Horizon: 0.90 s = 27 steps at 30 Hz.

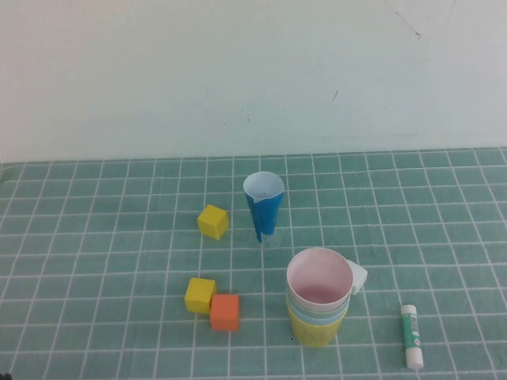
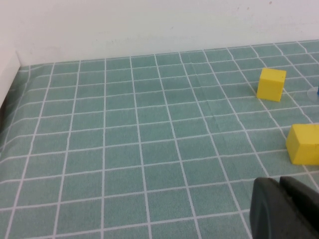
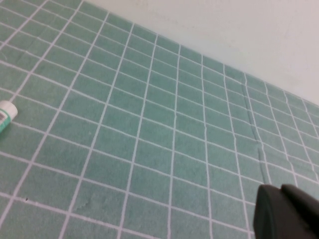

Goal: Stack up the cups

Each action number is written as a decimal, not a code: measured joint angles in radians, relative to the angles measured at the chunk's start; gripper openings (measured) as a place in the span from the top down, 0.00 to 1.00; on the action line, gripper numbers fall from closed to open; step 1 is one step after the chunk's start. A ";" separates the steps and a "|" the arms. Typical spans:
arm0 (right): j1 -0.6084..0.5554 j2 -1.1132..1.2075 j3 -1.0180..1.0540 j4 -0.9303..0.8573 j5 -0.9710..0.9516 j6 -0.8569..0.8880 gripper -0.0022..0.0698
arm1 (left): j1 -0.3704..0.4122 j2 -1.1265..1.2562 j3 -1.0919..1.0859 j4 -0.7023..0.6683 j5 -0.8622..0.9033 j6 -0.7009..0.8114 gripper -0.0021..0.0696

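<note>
left hand (image 2: 279,206): closed, low over mat | right hand (image 3: 284,211): closed, low over mat | cups (image 1: 318,305): stacked

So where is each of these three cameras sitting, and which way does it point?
High view: raised on the robot's side, angled down at the cup stack, blue cone cup and cubes; neither arm shows.
Left wrist view: on the left arm, low over the mat; the shut left gripper shows.
Right wrist view: on the right arm, over bare mat; the shut right gripper shows.
Shared: the glue stick, high and right wrist views.
</note>
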 joint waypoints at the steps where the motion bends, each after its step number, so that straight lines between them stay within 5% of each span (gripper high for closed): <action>1: 0.000 0.000 0.000 0.000 0.000 0.000 0.97 | 0.000 0.000 0.000 0.000 0.000 0.000 0.97; 23: 0.000 0.000 0.002 0.000 -0.002 0.002 0.97 | 0.000 0.000 0.000 0.000 0.000 0.000 0.97; 27: 0.000 0.000 0.002 0.000 -0.004 0.120 0.97 | 0.000 0.000 0.000 0.000 0.000 0.000 0.97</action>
